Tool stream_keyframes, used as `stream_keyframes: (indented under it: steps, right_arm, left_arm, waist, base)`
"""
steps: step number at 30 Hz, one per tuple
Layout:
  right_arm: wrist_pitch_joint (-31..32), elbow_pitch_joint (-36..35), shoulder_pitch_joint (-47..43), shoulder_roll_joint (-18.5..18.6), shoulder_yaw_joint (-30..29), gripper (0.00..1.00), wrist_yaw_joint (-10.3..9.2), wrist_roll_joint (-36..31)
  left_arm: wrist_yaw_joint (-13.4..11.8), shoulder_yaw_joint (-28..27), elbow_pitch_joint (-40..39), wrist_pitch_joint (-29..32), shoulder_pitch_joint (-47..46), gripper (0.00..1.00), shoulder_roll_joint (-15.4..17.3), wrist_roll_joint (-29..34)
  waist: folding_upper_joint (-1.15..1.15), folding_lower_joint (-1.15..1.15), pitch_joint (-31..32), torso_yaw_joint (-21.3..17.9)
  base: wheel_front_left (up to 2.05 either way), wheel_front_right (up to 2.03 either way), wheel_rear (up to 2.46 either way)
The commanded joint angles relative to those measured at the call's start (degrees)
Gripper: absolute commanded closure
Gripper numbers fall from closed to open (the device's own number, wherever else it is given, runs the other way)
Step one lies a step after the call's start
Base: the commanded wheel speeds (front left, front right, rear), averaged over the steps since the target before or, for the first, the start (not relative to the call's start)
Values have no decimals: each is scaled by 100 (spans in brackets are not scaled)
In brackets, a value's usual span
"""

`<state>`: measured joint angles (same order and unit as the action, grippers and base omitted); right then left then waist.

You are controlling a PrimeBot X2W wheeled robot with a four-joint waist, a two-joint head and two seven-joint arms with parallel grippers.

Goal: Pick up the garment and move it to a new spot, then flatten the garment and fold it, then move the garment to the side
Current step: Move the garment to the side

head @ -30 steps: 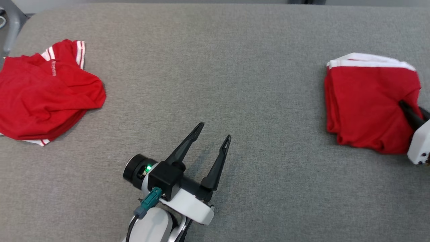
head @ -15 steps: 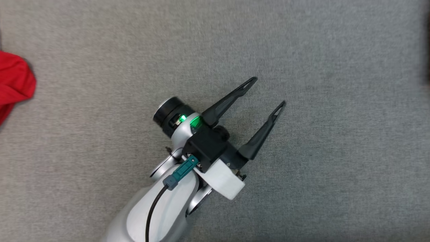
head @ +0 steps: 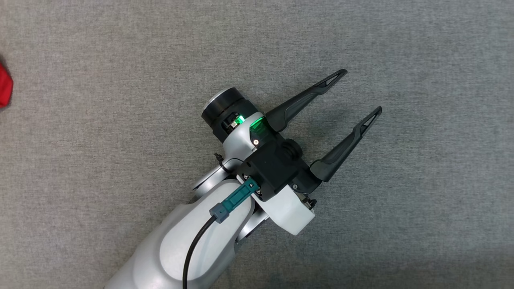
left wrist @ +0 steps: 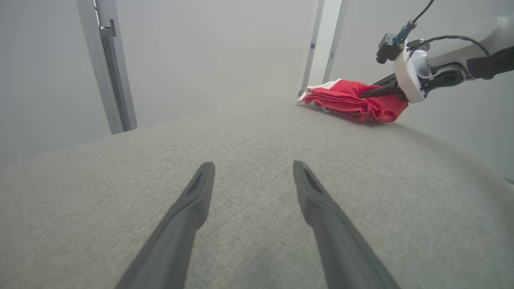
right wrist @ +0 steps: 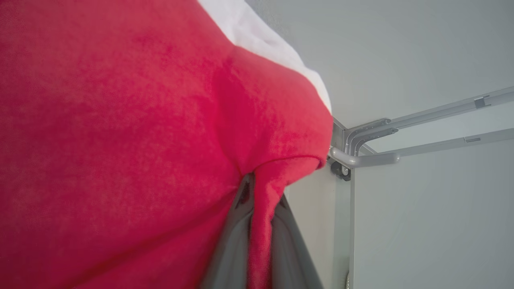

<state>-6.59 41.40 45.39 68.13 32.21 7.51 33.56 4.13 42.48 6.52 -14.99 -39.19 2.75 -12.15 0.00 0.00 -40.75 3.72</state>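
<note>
The garment [left wrist: 349, 100] is red with a white band, folded into a thick bundle at the far right of the grey padded table [left wrist: 249, 132]. My right gripper [left wrist: 363, 95] is shut on the bundle's edge. In the right wrist view a red fold of the garment [right wrist: 120, 120] runs between the closed fingers of my right gripper [right wrist: 257, 188]. My left gripper [head: 359, 91] hovers open over bare table with nothing between its fingers. In the left wrist view, my left gripper [left wrist: 253, 163] points toward the table's far side.
A sliver of another red cloth [head: 5, 86] shows at the head view's left edge. Grey metal frame posts [left wrist: 106, 64] stand beyond the table's far edge, and a metal rail corner [right wrist: 361, 154] lies past the garment. The grey table [head: 120, 160] spreads around my left arm.
The head camera has swung, so both red cloths slid out toward the picture's edges and my left arm looms larger. The left gripper stays open.
</note>
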Motion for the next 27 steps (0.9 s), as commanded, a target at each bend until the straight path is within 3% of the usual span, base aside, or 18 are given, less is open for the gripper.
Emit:
stream_keyframes:
  steps: [1, 9, 10, 11, 12, 13, 17, 21, 27]
  right_arm:
    - [-47, 80, 113, 39, -29, 100, -5, -108]
    - [6, 513, 258, 48, -77, 100, -5, -617]
    - [37, 600, 275, 33, -88, 81, -5, -693]
    - [37, 600, 275, 33, -88, 81, -5, -693]
    - [113, 725, 313, 20, -117, 18, -5, -770]
    - [160, 858, 392, -20, -223, 0, -5, -795]
    - [118, 1024, 502, -295, -372, 0, -5, -1056]
    - [74, 1109, 603, -343, -389, 0, -5, -1465]
    - [-275, 968, 706, -1041, -670, 0, -5, -1673]
  left_arm:
    - [-24, 16, 3, -20, -76, 0, 29, -27]
    - [-104, 23, 14, -11, -31, 0, 36, -71]
    - [-105, 18, 17, -10, -27, 0, 36, -71]
    - [-105, 18, 17, -10, -27, 0, 36, -71]
    - [-103, 14, 22, -10, -19, 0, 38, -72]
    - [-109, 2, 32, -10, -5, 0, 41, -63]
    - [-133, -42, 36, -11, 93, 0, 32, -101]
    - [-116, -83, 56, -14, 153, 0, 26, -109]
    - [-221, -302, 76, -13, 486, 0, 27, -198]
  waist:
    - [0, 0, -50, 60]
    - [0, 0, -112, 240]
    - [0, 0, -113, 258]
    - [0, 0, -113, 258]
    - [0, 0, -107, 276]
    - [0, 0, -94, 284]
    - [0, 0, 18, 295]
    - [0, 0, 213, 282]
    - [0, 0, 841, 197]
  base:
    - [0, 0, 0]
    - [0, 0, 0]
    - [0, 0, 0]
    - [0, 0, 0]
    - [0, 0, 0]
    - [0, 0, 0]
    - [0, 0, 0]
    - [0, 0, 0]
    - [0, 0, 0]
